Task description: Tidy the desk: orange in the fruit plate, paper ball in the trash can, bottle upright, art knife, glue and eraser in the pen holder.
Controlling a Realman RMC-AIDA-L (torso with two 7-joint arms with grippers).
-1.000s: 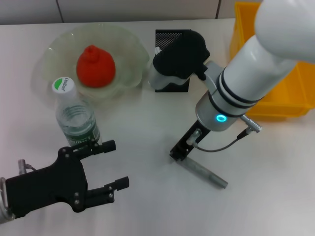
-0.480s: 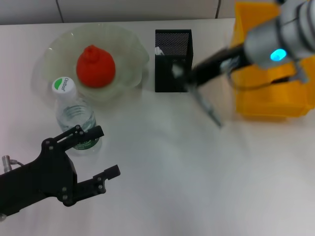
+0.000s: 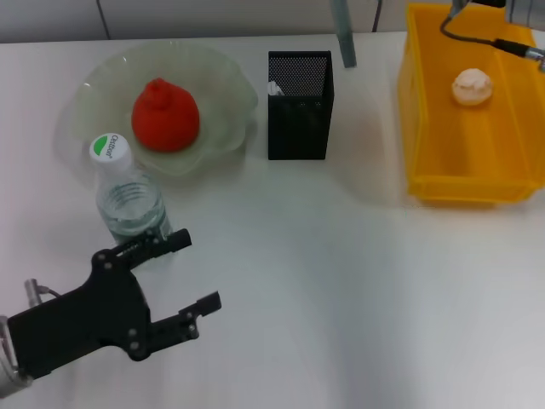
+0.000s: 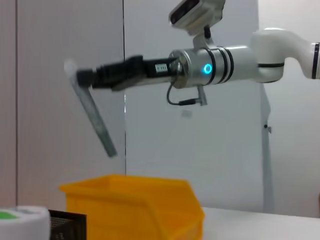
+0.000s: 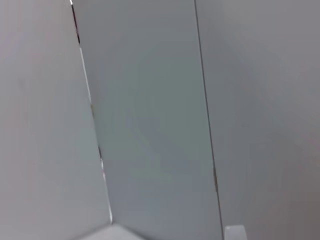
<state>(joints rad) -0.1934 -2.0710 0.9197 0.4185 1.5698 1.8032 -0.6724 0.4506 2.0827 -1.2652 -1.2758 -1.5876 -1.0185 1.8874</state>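
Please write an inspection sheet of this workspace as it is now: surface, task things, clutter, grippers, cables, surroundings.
Surface: white desk, mostly bare in front.
Job's things: red-orange fruit in the translucent green plate; clear plastic bottle with green-white cap upright; white paper ball in the yellow plastic bin; black mesh pen holder with something white inside; grey stick-like tool held in the air.
Clutter: nothing seen.
Grippers: left gripper open, low beside the bottle; right gripper raised high above the desk, shut on the grey tool.
Cables: grey cable at the right wrist.
Surroundings: pale wall panels.
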